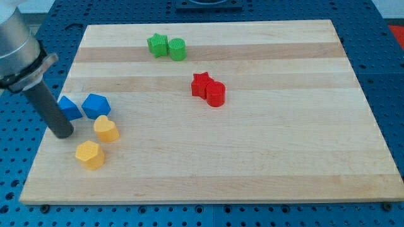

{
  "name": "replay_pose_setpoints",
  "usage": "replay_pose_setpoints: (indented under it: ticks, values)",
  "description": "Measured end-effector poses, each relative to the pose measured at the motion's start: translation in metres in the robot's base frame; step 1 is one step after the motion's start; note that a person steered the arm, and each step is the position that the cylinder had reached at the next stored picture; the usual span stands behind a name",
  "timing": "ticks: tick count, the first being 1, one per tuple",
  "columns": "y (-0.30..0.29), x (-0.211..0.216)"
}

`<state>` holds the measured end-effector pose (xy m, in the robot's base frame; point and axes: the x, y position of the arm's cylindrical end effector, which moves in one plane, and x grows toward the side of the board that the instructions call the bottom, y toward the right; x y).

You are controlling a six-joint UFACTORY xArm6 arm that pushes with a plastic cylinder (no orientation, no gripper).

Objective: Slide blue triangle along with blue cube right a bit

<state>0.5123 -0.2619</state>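
Just left of blue triangle: my tip.

Blue triangle just left of blue cube, near board's left edge

The arm is cut off by the view's left and top edges, so only its grey lower body and the dark rod show. The rod covers the left part of the blue triangle, whose full outline cannot be made out just to the view's right of my tip. Whether my tip touches that block cannot be told. Further right of my tip, the red cylinder hides part of the red star behind it. The green star and green cylinder are too small for their exact shapes to be certain.
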Motion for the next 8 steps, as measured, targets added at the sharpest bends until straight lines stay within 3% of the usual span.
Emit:
replay_pose_setpoints:
  ticks: [1, 2, 3, 5, 8]
  values:
    - [-0.034, 0.028]
    - [-0.043, 0.026]
    - [-0.042, 0.014]
    - [-0.042, -0.054]
    - [-0.015, -0.057]
